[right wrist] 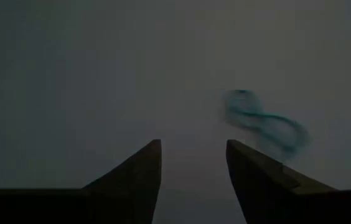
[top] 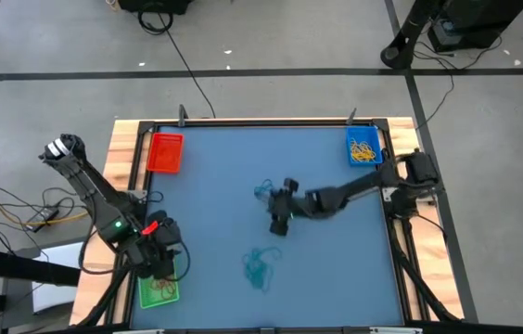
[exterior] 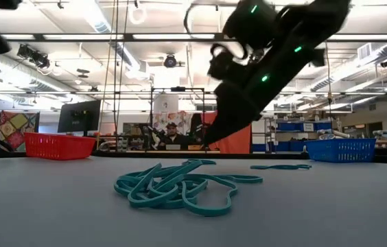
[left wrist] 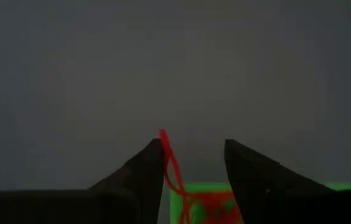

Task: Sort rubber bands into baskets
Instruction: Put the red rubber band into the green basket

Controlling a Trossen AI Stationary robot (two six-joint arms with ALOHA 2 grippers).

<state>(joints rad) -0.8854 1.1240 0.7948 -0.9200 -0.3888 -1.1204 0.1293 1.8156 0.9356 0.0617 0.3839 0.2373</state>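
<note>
My left gripper (top: 159,267) is open above the green basket (top: 158,291) at the table's near left corner. A red rubber band (left wrist: 170,163) clings to one finger, and more red bands (left wrist: 210,206) lie in the basket below. My right gripper (top: 280,221) is open and empty over the middle of the table. A few teal bands (top: 263,191) lie just beyond it and also show in the right wrist view (right wrist: 266,121). A larger teal tangle (top: 260,267) lies nearer the front and also shows in the low view (exterior: 180,189). The red basket (top: 166,153) stands far left. The blue basket (top: 364,147), far right, holds yellow bands. My left gripper touches one red rubber band, which clings to the inner face of one finger near its tip (left wrist: 162,144). The other finger stands apart from it, so the band is not pinched. The band hangs slack from that finger down toward the green basket (left wrist: 191,188).
The table has a raised black frame (top: 122,158) round its blue top. Black cables run on the floor beyond the far edge. A person (exterior: 171,134) sits in the room behind the table. Bare table lies between the teal tangle and the baskets.
</note>
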